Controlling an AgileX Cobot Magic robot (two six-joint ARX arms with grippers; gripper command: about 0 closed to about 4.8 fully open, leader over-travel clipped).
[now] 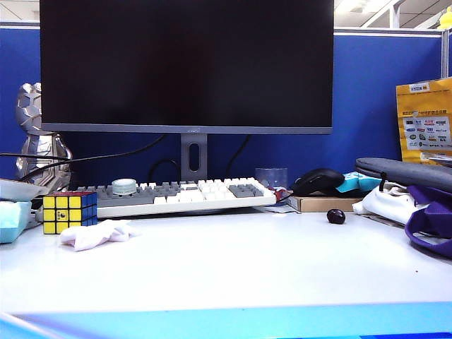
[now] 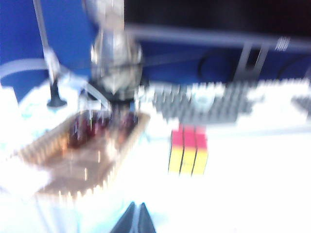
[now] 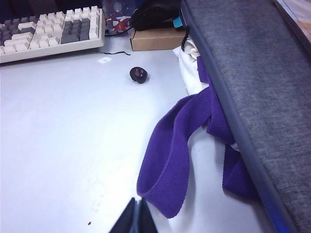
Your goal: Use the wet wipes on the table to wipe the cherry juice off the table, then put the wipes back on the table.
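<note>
Wipes [image 1: 97, 234] lie crumpled on counter [image 1: 233, 268], touching cube [image 1: 69, 212]. We see left tool [image 2: 136, 219] closed, likely on something thin, near cube. Right tool [image 3: 135, 217] pressed together, empty, beside purple strap [image 3: 170, 155]; juice speck [image 3: 89, 223] nearby.

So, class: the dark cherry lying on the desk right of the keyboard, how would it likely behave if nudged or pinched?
The cherry looks round and glossy, so a nudge would probably send it rolling across the smooth table. Its shiny skin may slip between fingers. It is likely soft, so a hard pinch could burst it. Both hands, the left hand and right hand, are shut and away from it.
</note>
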